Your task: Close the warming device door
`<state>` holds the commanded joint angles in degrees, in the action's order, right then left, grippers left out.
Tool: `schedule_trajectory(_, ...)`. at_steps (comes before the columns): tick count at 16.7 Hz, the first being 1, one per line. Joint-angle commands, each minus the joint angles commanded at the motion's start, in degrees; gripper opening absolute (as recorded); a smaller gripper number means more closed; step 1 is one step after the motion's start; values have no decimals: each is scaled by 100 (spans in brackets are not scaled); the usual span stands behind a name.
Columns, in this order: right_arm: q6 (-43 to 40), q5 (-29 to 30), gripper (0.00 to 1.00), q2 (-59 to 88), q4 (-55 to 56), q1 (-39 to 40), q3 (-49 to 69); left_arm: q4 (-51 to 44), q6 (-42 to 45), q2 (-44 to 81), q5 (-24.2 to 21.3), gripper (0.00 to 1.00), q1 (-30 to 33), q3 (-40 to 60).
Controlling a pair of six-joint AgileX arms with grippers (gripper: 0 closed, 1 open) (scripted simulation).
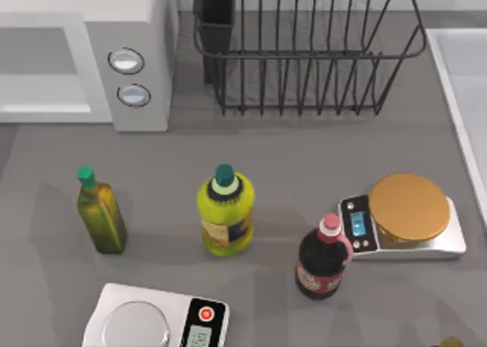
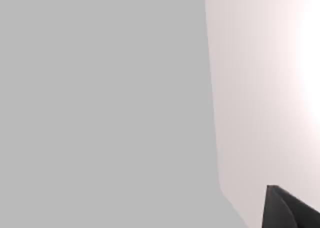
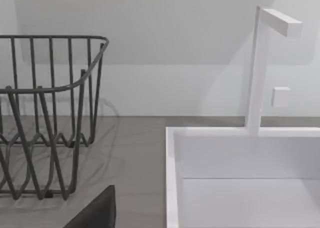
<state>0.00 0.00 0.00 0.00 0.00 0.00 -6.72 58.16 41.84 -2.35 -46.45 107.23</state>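
Grey table (image 1: 289, 157) | one warming device (image 1: 137, 27); three bottles; two scales; one rack (image 1: 304, 50) | end effector states: cannot tell; door open

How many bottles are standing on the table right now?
3. An olive-green bottle toward the left, a yellow-green bottle in the middle, and a dark bottle with a pink cap right of it, beside the gold-topped scale. Something at the bottom right edge may be another.

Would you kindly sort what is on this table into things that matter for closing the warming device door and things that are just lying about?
For the job:
- warming device
- its two knobs

Lying about:
- dish rack
- olive oil bottle
- yellow bottle
- dark bottle
- scales with orange plate
- silver scales
- white sink
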Motion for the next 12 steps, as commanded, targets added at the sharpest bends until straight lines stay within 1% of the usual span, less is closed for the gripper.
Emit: schedule_trajectory(12,0,0,100,0,0,0,0,-1400,5803,3760,-951,0,-5372,10991)
